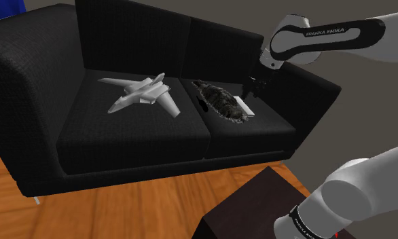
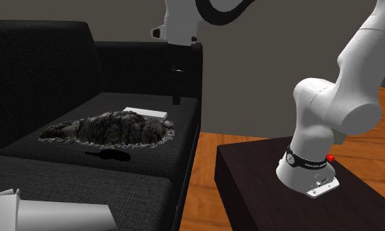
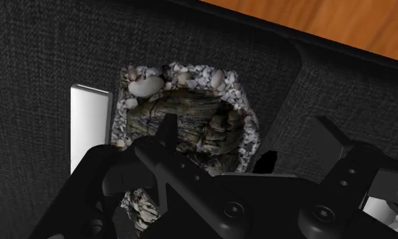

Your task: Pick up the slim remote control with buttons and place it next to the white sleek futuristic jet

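The remote [image 1: 245,108] is a slim plain white slab lying flat on the black sofa's seat cushion, on the shoulder view's right. It lies right beside a rough mottled grey rock-like object [image 1: 219,102]. The white jet [image 1: 142,95] lies on the other seat cushion, to the left of that object. My gripper [image 1: 251,92] hangs above and to one side of the remote, open and holding nothing. In the second exterior view the remote [image 2: 145,113] lies behind the grey object [image 2: 109,128], with the gripper [image 2: 177,98] off to the right. In the wrist view the remote [image 3: 89,125] is off to one side of the open gripper [image 3: 245,129].
The sofa's armrest [image 1: 306,85] rises close behind the gripper and its backrest [image 1: 157,34] runs along the back. A small black thing [image 2: 109,155] lies on the cushion before the grey object. The dark stand [image 2: 303,190] sits on the wooden floor [image 1: 123,210] beside the sofa.
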